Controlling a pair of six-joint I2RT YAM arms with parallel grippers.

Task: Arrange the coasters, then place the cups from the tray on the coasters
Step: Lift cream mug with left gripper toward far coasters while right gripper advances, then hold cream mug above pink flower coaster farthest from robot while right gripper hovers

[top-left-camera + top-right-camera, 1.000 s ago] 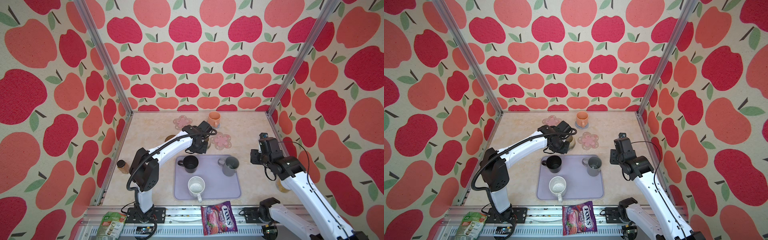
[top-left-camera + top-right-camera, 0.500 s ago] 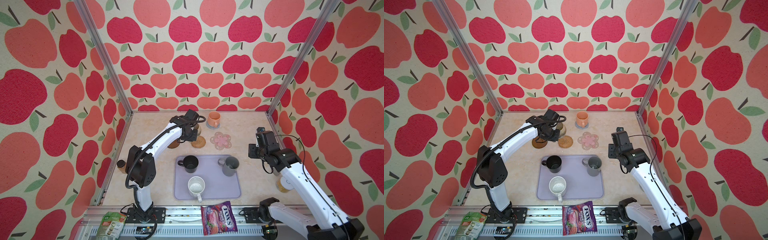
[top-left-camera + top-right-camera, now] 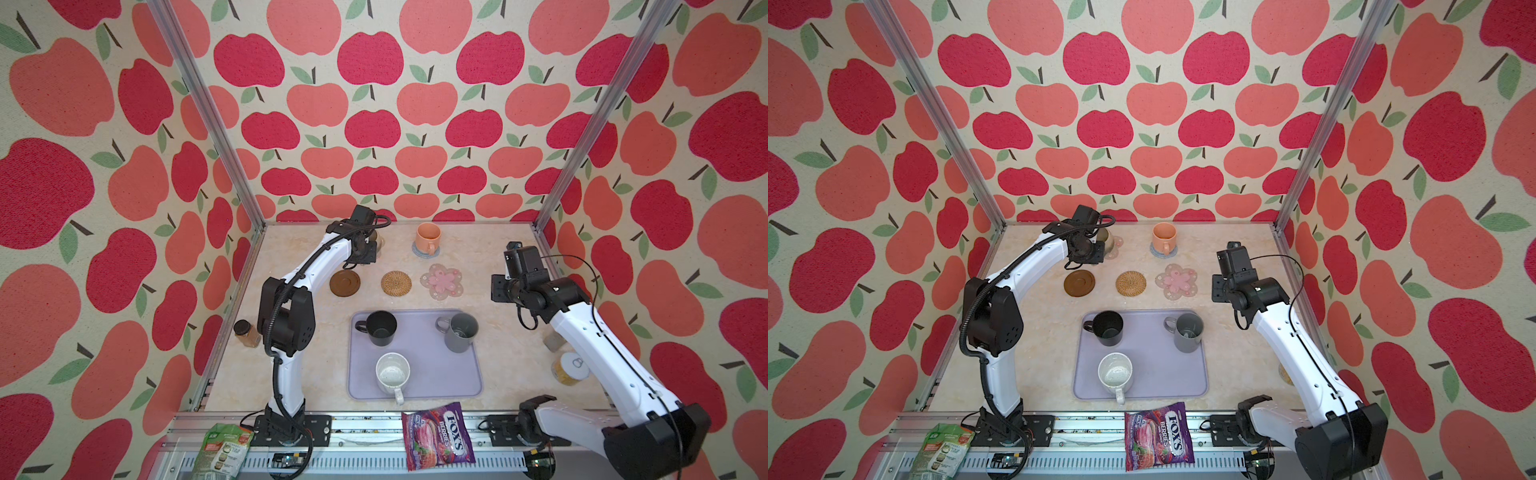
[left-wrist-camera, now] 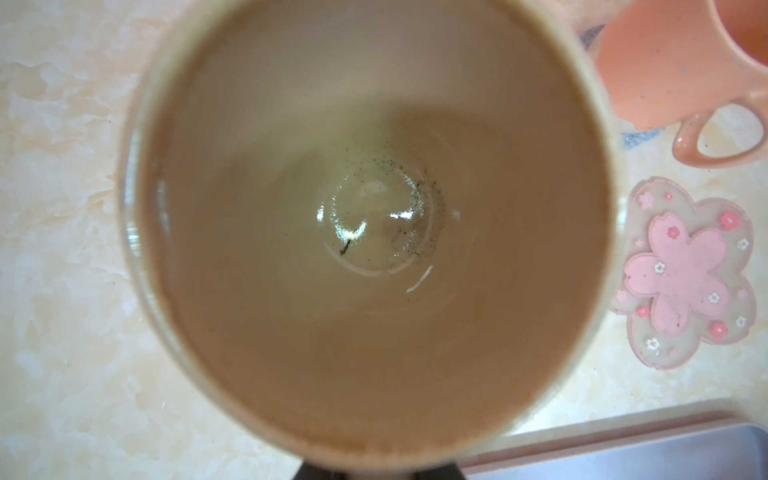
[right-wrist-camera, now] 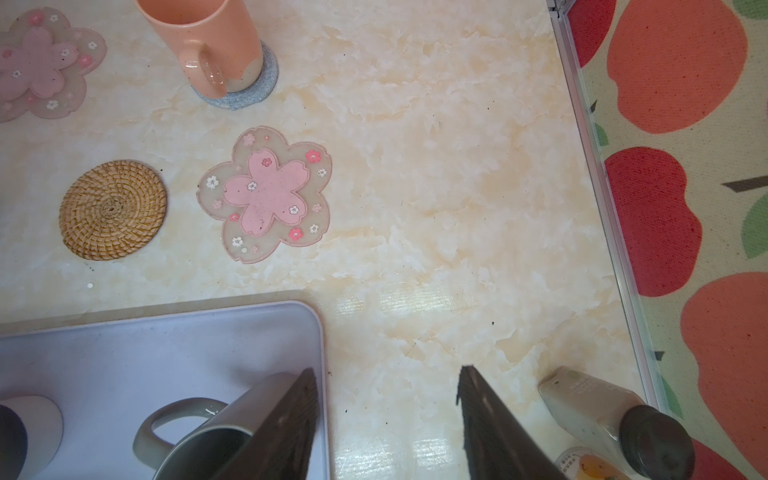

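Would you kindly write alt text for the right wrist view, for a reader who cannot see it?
The open, empty right gripper hovers over a marble-look table beside the lavender tray, whose grey mug is partly hidden by it. Beyond lie a rattan coaster and a pink flower coaster, both bare, and an orange mug standing on a grey-blue coaster.

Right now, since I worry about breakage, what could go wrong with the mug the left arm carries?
In a top view the beige mug in the left gripper covers only one edge of the bare back pink flower coaster, so it may land off-centre and tip. The orange mug stands close; a wide retreat could bump it.
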